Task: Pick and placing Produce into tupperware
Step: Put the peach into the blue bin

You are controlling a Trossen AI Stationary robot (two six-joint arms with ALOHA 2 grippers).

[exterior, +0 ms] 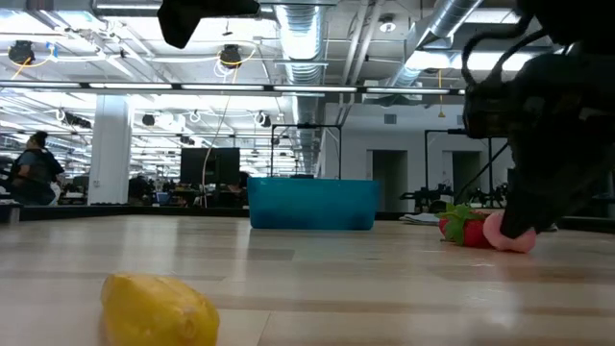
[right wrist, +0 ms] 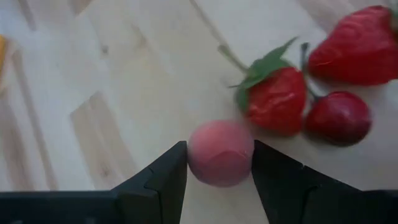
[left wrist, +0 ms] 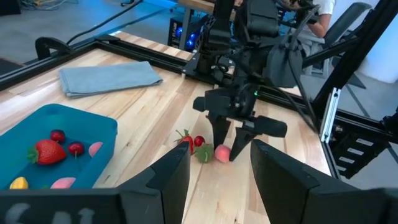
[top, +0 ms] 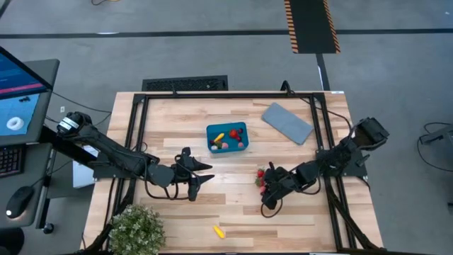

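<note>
Inspector: Light wooden table (top: 184, 120) framed in black rails, grey floor around it, a large open workshop behind. A folded grey cloth (top: 287, 122) lies flat near the far right corner; a leafy green plant (top: 136, 228) stands at the near left corner.

Assessor: Where is the container?

Inspector: The teal tupperware (top: 210, 132) sits at mid-table toward the far side. It already holds several pieces: a strawberry (left wrist: 47, 152), small red and pink berries, and a yellow piece.

Assessor: And outside it?

Inspector: A small cluster lies on the wood right of the container: two strawberries, a dark red cherry (right wrist: 337, 117) and a pink round fruit (right wrist: 220, 153). A yellow piece (top: 219, 231) lies alone near the front edge, well apart from everything.

Assessor: The arms?

Inspector: The right gripper (right wrist: 219, 165) is down at the cluster, its fingers set either side of the pink round fruit and touching it, so they appear to be pinching it against the table; it is not lifted. The left gripper (top: 200, 174) hangs over bare wood left of centre, near the container, fingers spread and empty.

Assessor: Progress?

Inspector: In my judgement roughly half done. Remaining: the pink fruit now in the grasp, the other three in the cluster, and the lone yellow piece.
</note>
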